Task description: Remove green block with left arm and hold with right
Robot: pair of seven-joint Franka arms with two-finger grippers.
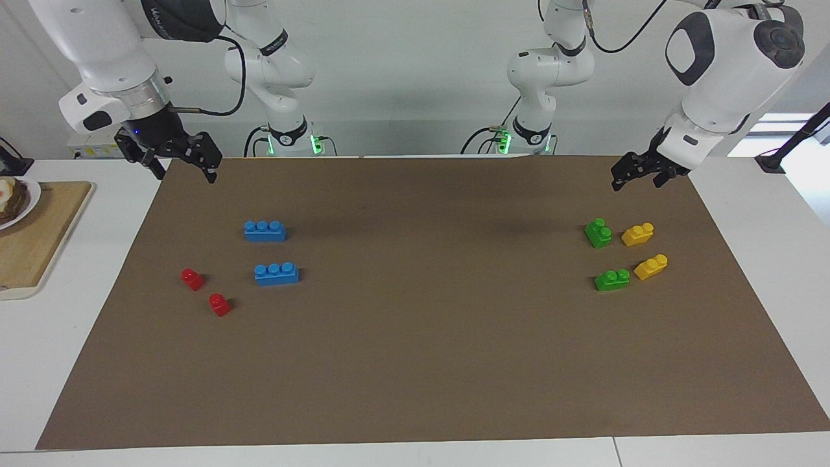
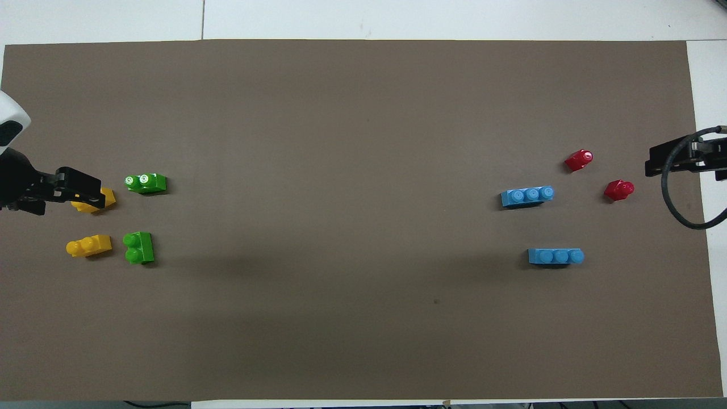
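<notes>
Two green blocks lie on the brown mat toward the left arm's end. One green block is nearer to the robots, the other green block is farther. My left gripper is open and empty. It is raised over the mat's edge at that end, apart from both green blocks, and in the overhead view it covers part of a yellow block. My right gripper is open and empty, raised over the mat's edge at the right arm's end.
Two yellow blocks lie beside the green ones. Two blue three-stud bricks and two small red blocks lie toward the right arm's end. A wooden board with a plate sits off the mat.
</notes>
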